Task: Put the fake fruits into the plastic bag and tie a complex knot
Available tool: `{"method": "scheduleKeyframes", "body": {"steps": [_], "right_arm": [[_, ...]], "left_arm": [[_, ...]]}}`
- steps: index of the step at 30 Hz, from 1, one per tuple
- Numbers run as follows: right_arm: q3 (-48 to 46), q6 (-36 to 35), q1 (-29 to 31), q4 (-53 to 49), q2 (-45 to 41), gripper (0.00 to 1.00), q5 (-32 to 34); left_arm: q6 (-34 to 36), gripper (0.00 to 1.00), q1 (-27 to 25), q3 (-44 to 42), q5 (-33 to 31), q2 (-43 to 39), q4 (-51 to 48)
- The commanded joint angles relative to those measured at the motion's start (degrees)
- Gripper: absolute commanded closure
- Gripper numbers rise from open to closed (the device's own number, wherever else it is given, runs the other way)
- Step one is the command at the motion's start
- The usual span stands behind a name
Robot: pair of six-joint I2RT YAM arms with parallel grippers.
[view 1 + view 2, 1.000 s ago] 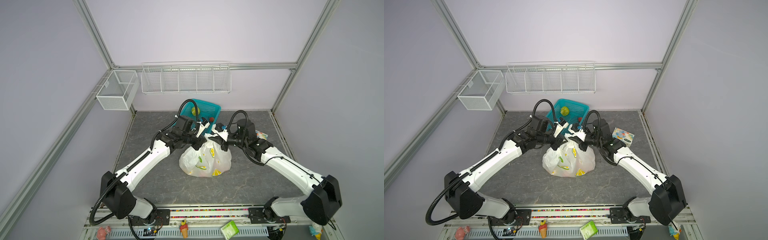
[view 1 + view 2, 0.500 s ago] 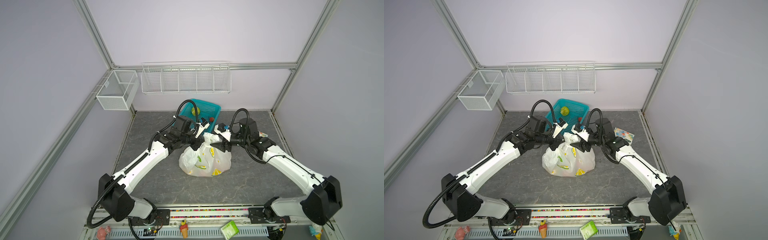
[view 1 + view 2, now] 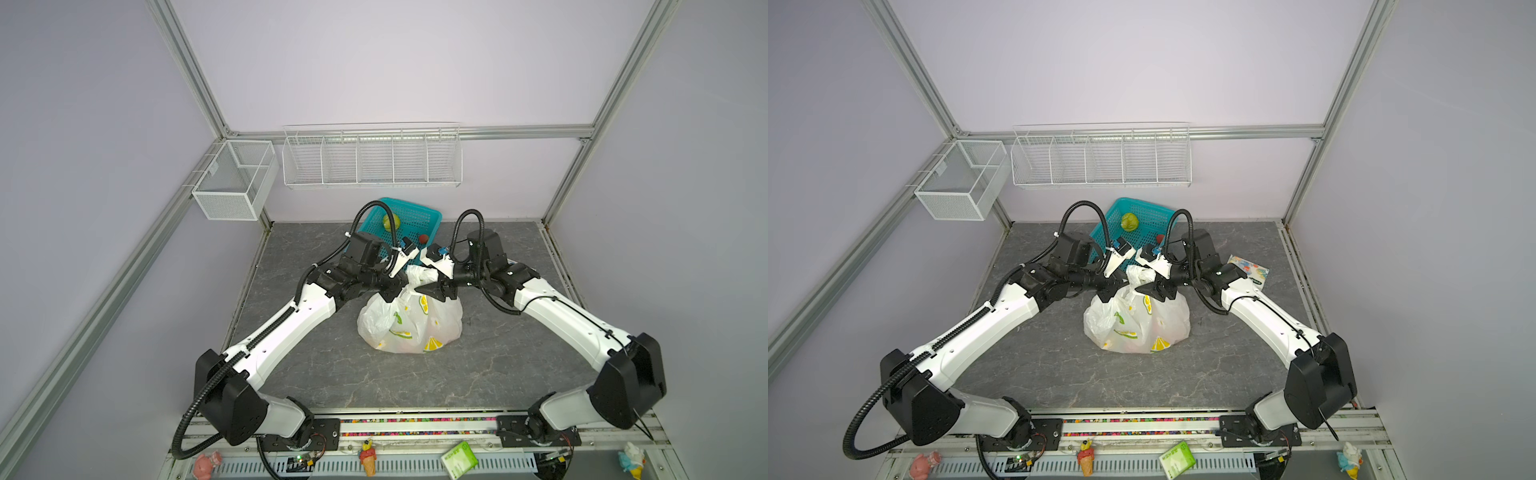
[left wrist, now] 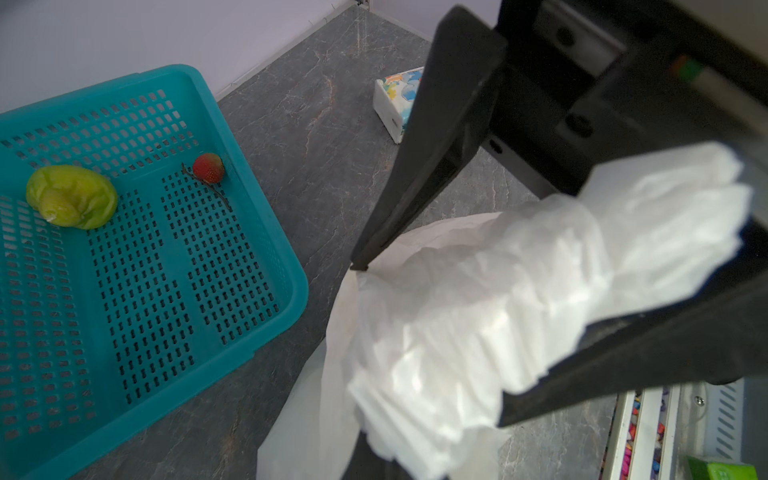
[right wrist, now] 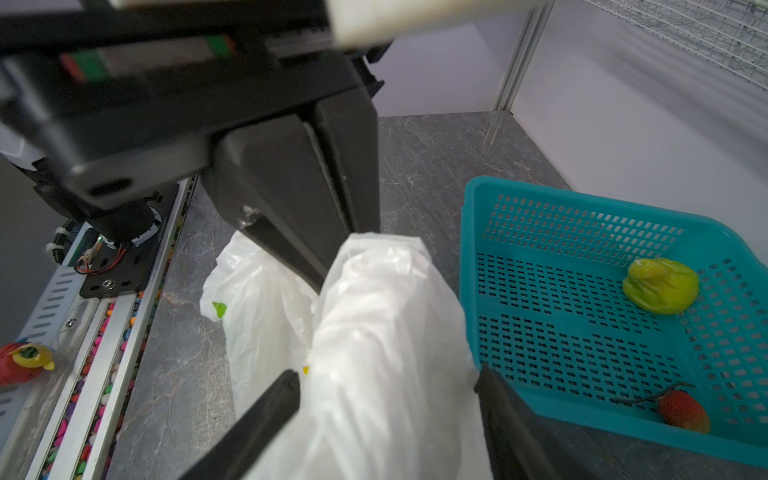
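**Left claw** [image 3: 397, 291]: the jaws are fully closed and pinch the gathered neck [image 3: 419, 274] of the plastic bag [image 3: 409, 328]. In the right wrist view the left claw [image 5: 345, 249] shows both fingers pressed together, with white film caught at their tips.

**Right claw** [image 3: 430, 289]: the jaws stand wide apart, and their tips point at the left claw and almost meet it. The bunched neck passes between its two fingers. In the left wrist view the right claw [image 4: 432, 340] has film lying against one finger, but the jaws have not closed on it.

**Bag body:** it sits directly beneath both claws in both top views, resting on the table [image 3: 332, 365], full and rounded. Its contents cannot be identified through the film.

**Beyond the claw tips:** a teal basket [image 3: 432, 216] stands on the far side, just past the raised neck. It holds two fruits outside the bag, lying apart from each other:
- a green fruit [image 4: 70, 197]
- a strawberry [image 4: 208, 168]

**Behind the right claw:** a printed packet [image 3: 1248, 268] lies on the table on the outer side of its wrist, well clear of the bag.
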Motion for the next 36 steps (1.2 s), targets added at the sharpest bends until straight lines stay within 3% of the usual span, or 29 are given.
{"method": "scheduleKeyframes", "body": {"steps": [1, 9, 19, 23, 28, 36], "right_arm": [[1.46, -2.94, 0.02, -2.16, 1.26, 0.34, -1.85], [2.44, -2.61, 0.35, -1.85, 2.89, 0.52, -2.75], [1.31, -0.68, 1.03, 1.01, 2.45, 0.83, 0.34], [-1.78, 1.76, 1.12, 5.38, -0.54, 0.93, 2.46], [-4.64, 5.49, 1.13, 8.90, -3.56, 0.94, 4.06], [-6.34, 9.49, 1.84, 11.55, -6.34, 0.94, 5.28]], "left_arm": [[1.77, 1.00, -0.17, -0.35, 0.17, -1.34, 0.69], [1.71, 1.00, -0.38, -0.37, 0.10, -1.48, 1.00], [-0.11, 1.00, -0.43, -0.49, -0.76, -2.23, 1.60], [-0.39, 0.82, -0.41, -1.13, -3.50, -4.15, -1.08], [-0.11, 0.63, -0.41, -4.20, -8.93, -7.62, -3.09], [0.37, 0.53, -0.43, -2.36, -9.46, -4.36, -5.06]]}}
